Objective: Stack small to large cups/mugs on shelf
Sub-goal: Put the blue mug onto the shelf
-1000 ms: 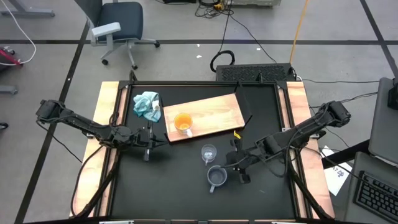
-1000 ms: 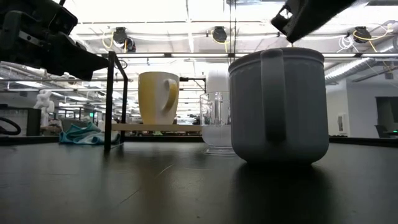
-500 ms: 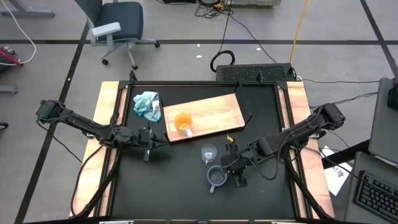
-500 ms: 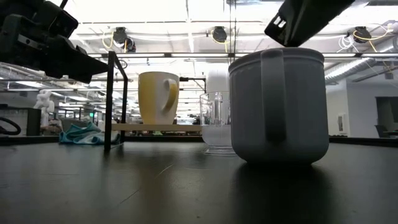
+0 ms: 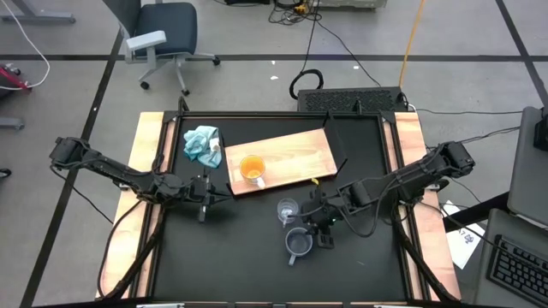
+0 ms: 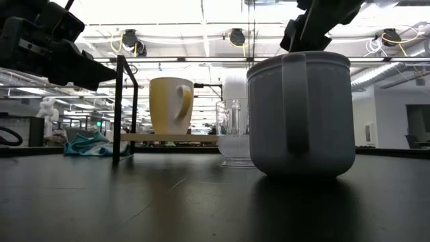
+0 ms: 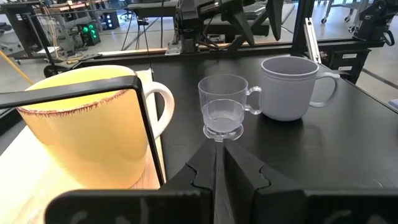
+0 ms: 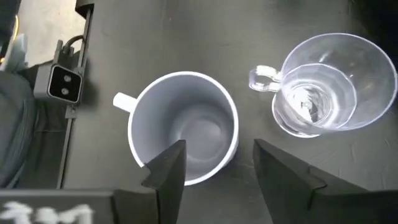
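While your right gripper [image 8: 217, 165] hung directly over the grey-blue mug [image 8: 184, 127], its two dark fingers [image 8: 166, 167] were spread apart with nothing between them, one above the mug's open mouth and the other past its rim on the side toward the glass cup [image 8: 323, 84]. In the high view you had that gripper [image 5: 318, 221] just above the grey-blue mug [image 5: 298, 245], which stood upright on the black tabletop [image 5: 240, 257]. Just beside the gripper, the glass cup [image 5: 287, 210] stood upright too, close to the mug but apart from it, its little handle turned toward the mug. Farther out from the gripper, beyond the glass cup, lay the shelf [image 5: 291, 154], a light-wood board set at a slant on the table. You had the orange mug [image 5: 252, 168] standing upright on the shelf's near corner, well apart from the other two vessels. Past that end of the shelf, a light-blue cloth [image 5: 201, 144] lay crumpled on the tabletop. Your left gripper [image 5: 205, 195] waited low over the table on the far side of the orange mug from the right gripper, its fingers [image 7: 200, 168] pressed together on nothing, pointing toward the glass cup [image 7: 222, 107].
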Action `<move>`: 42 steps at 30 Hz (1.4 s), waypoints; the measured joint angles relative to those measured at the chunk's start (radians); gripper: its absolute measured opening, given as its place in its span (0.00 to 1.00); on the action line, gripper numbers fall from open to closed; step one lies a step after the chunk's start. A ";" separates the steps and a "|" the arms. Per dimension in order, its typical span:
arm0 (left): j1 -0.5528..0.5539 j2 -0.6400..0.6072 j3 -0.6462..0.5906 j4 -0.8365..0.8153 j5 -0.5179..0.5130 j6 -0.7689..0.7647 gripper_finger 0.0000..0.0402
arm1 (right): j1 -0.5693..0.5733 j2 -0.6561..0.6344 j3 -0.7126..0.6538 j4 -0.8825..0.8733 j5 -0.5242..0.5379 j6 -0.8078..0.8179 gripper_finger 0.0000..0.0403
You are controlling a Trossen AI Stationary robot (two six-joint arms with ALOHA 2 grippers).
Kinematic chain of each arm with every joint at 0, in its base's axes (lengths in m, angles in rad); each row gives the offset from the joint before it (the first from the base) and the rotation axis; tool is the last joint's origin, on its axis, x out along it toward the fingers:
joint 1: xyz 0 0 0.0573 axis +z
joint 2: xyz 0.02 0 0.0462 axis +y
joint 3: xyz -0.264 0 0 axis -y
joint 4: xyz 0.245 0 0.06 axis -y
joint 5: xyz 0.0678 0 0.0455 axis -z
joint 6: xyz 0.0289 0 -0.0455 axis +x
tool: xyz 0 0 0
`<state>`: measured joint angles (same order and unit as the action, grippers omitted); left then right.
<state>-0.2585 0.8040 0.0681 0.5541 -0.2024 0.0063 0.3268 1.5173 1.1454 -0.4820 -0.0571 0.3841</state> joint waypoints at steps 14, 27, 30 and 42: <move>0.000 0.000 0.000 -0.006 0.000 -0.002 0.08 | -0.059 0.002 0.000 -0.050 -0.052 0.189 0.46; 0.000 0.000 0.000 -0.013 0.001 0.007 0.08 | -0.044 0.048 0.000 -0.012 -0.081 0.261 0.45; 0.000 0.000 0.000 -0.015 0.011 -0.001 0.08 | -0.044 0.066 0.000 -0.016 -0.082 0.267 0.44; 0.000 0.000 0.000 -0.021 0.018 -0.001 0.08 | -0.031 0.147 0.000 0.027 -0.132 0.275 0.44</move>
<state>-0.2588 0.8040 0.0685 0.5328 -0.1841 0.0055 0.2954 1.6639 1.1454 -0.4554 -0.1888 0.6589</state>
